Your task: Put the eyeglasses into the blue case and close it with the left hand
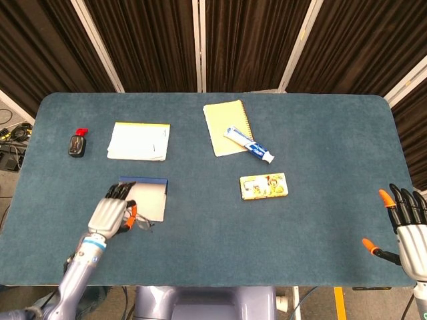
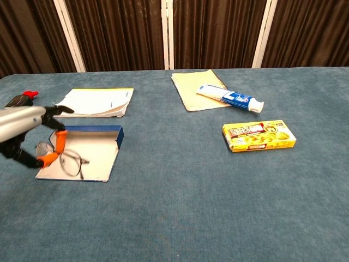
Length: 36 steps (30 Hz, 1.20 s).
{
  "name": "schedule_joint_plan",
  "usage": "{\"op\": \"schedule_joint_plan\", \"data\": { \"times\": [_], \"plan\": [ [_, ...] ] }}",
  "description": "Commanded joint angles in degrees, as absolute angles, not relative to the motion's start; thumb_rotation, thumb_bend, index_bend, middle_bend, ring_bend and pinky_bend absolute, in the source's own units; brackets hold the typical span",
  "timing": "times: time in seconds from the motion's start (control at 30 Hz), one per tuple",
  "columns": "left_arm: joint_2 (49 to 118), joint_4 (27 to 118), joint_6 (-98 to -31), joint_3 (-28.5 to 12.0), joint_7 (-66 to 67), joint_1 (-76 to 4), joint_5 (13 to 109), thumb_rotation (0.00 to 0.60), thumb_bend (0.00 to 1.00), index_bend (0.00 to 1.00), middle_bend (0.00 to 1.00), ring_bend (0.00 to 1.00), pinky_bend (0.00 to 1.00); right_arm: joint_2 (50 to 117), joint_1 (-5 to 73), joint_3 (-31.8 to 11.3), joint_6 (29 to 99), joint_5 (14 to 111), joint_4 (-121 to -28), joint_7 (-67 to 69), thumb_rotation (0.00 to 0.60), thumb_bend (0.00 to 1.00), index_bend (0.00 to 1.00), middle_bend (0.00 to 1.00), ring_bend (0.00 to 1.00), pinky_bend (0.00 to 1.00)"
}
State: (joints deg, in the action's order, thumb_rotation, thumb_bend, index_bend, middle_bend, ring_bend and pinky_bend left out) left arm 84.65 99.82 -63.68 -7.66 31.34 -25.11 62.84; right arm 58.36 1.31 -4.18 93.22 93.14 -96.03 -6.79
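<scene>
The left hand point(image 2: 27, 136) pinches the eyeglasses point(image 2: 64, 159) in its orange fingertips, over the open blue case point(image 2: 98, 155) at nine o'clock on the table. It should lower them flat before letting go — the case looks empty. The right hand point(image 1: 408, 230) (five o'clock) idles, fingers apart.

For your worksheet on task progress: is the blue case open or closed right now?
Open. The blue case lies with its pale inside showing and blue lid edge raised at the back; the left hand holds the eyeglasses over it.
</scene>
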Motion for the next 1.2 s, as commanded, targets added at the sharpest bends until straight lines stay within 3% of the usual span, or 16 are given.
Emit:
{"op": "schedule_joint_plan", "data": {
  "times": [0.03, 0.43, 0.73, 0.87, 0.97, 1.03, 1.2],
  "plan": [
    [86.49, 94.90, -60.34, -11.02, 29.42, -28.70, 59.60, 0.600, 0.52, 0.61, 0.00, 0.00, 0.00, 58.47, 1.46, -4.34, 92.92, 92.73, -95.95, -7.03, 0.600, 0.00, 0.00, 0.00, 0.00, 0.00],
    [92.59, 81.38, -55.90, -12.23, 23.52, -33.09, 57.29, 0.600, 0.52, 0.60, 0.00, 0.00, 0.00, 58.80, 1.84, -4.56, 91.94, 91.57, -95.65, -7.51, 0.600, 0.00, 0.00, 0.00, 0.00, 0.00],
    [94.27, 76.33, -55.02, -12.44, 19.66, -34.28, 57.72, 0.600, 0.52, 0.58, 0.00, 0.00, 0.00, 58.73, 1.90, -4.53, 91.78, 91.40, -95.65, -7.34, 0.600, 0.00, 0.00, 0.00, 0.00, 0.00],
    [94.72, 75.00, -55.24, -12.13, 18.86, -34.43, 58.09, 0.600, 0.50, 0.48, 0.00, 0.00, 0.00, 58.76, 1.89, -4.48, 91.78, 91.41, -95.70, -7.43, 0.600, 0.00, 0.00, 0.00, 0.00, 0.00],
    [94.56, 74.95, -55.47, -11.61, 17.76, -34.17, 58.88, 0.600, 0.37, 0.16, 0.00, 0.00, 0.00, 58.79, 1.90, -4.45, 91.76, 91.40, -95.73, -7.51, 0.600, 0.00, 0.00, 0.00, 0.00, 0.00],
    [94.21, 75.28, -56.06, -11.19, 16.98, -33.85, 59.85, 0.600, 0.29, 0.03, 0.00, 0.00, 0.00, 58.76, 1.84, -4.45, 91.91, 91.45, -95.79, -7.49, 0.600, 0.00, 0.00, 0.00, 0.00, 0.00],
    [93.34, 76.26, -58.16, -10.26, 14.45, -33.02, 63.48, 0.600, 0.22, 0.00, 0.00, 0.00, 0.00, 58.71, 1.79, -4.40, 92.00, 91.51, -95.84, -7.43, 0.600, 0.00, 0.00, 0.00, 0.00, 0.00]
  ]
}}
